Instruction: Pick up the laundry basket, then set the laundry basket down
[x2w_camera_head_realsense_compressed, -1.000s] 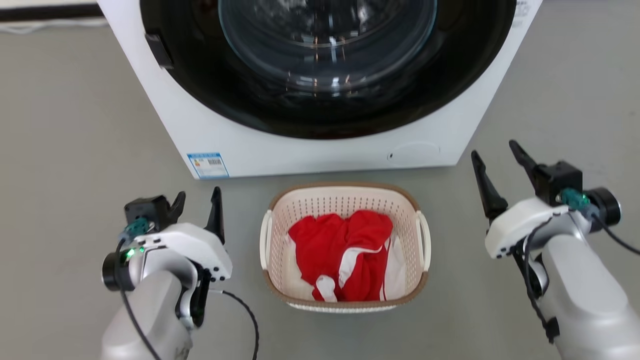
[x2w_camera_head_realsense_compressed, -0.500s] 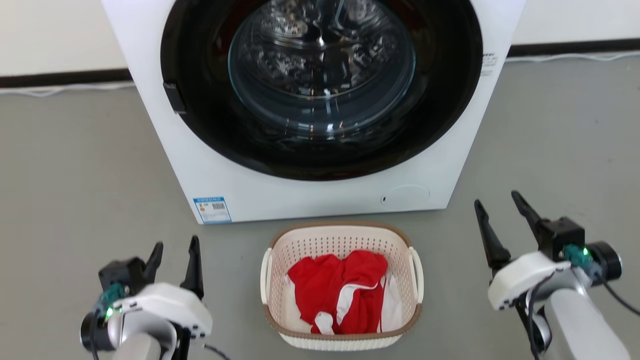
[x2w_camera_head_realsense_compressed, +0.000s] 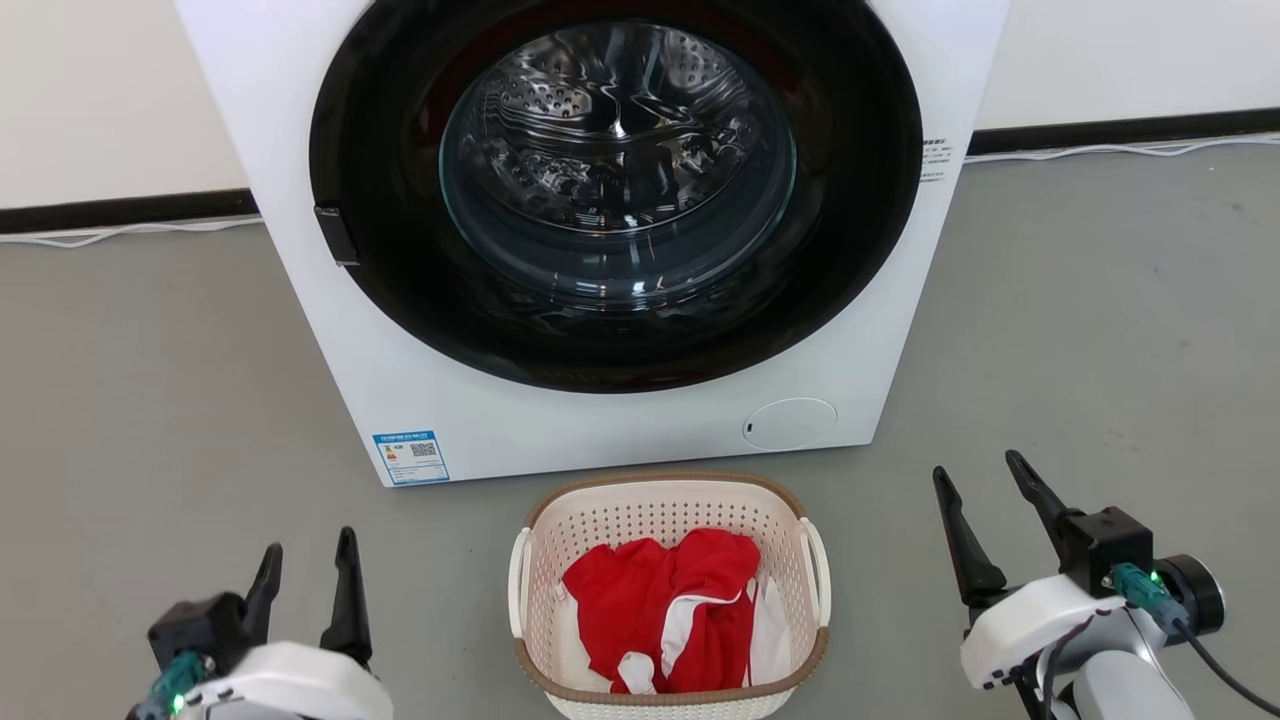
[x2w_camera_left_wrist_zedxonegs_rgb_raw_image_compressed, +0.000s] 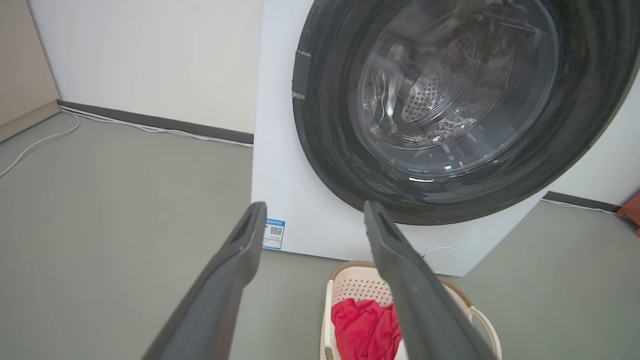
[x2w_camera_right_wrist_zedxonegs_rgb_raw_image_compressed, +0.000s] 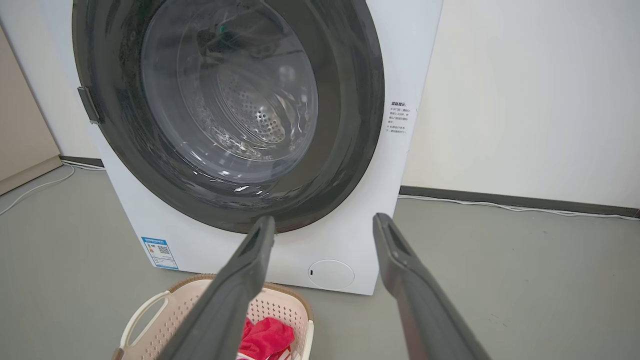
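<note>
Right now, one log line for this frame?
laundry basket: on floor before washer, red clothes inside | left hand: open, empty | right hand: open, empty

I see grey floor (x2w_camera_head_realsense_compressed: 150, 400), smooth, matte. On it stands washer (x2w_camera_head_realsense_compressed: 560, 440), back toward wall. Just in front of washer, near its lower edge but apart from it, laundry basket (x2w_camera_head_realsense_compressed: 664, 481) sits flat on floor. White cable (x2w_camera_head_realsense_compressed: 120, 232) lies along baseboard left of washer. Similar stretch right of washer, possibly same cable, can't tell from my feed.
</note>
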